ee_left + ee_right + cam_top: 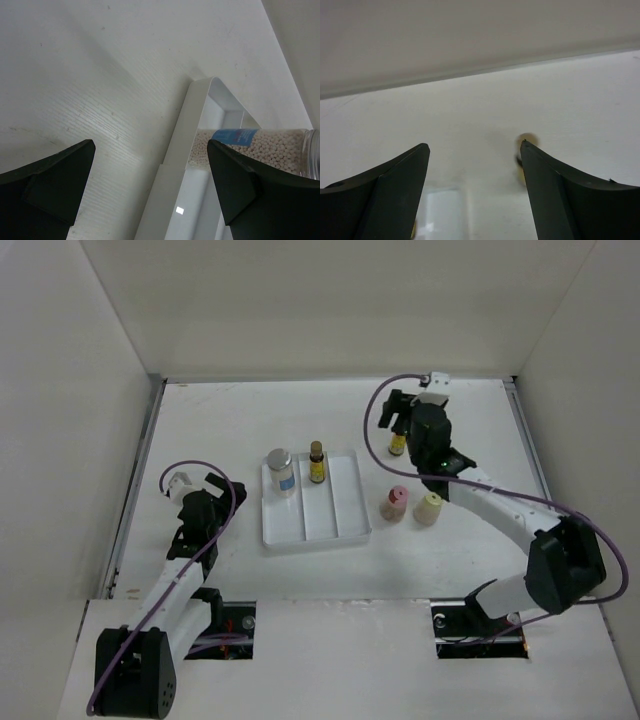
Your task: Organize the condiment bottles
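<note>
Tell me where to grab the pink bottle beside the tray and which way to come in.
Take the pink bottle around its upper body, coming straight down: it stands upright. The cream bottle is close on its right and the tray on its left, so I'd pinch across its near and far sides.

A clear silver-capped bottle [281,469] and a slim brown bottle [317,463] stand upright in the tray's [340,530] left and middle compartments. A pink bottle [394,503] and a cream bottle [428,508] stand side by side to its right. A second brown bottle [396,445] stands farther back, partly hidden.
</note>
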